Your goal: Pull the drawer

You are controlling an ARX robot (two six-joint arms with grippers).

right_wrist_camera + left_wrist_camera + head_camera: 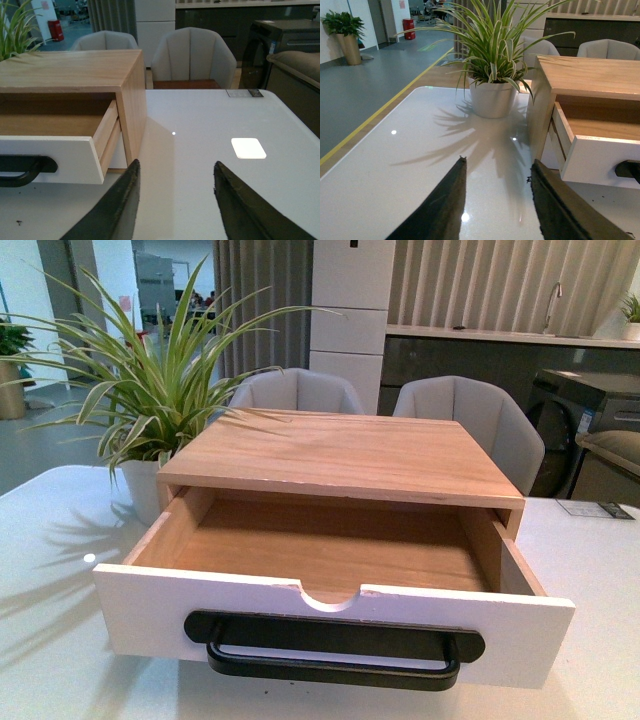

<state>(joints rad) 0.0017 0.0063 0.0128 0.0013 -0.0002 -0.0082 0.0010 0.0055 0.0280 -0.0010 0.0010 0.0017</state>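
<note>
The left gripper (496, 167) hangs spread above the table (395, 170), holding nothing, near the drawer's (330, 615) left corner. The right gripper (176, 170) is likewise spread and empty off the drawer's right corner. The drawer stands pulled far out of its wooden case (340, 455), beside the potted plant (150, 390).

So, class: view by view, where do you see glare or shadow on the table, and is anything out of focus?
Front view: the plant casts soft leaf shadows on the white table; the drawer is sharp. Left wrist view: leaf shadows and small glare spots on the tabletop; the left gripper fingers are dark and blurred. Right wrist view: a bright square glare patch; the right gripper is blurred.
</note>
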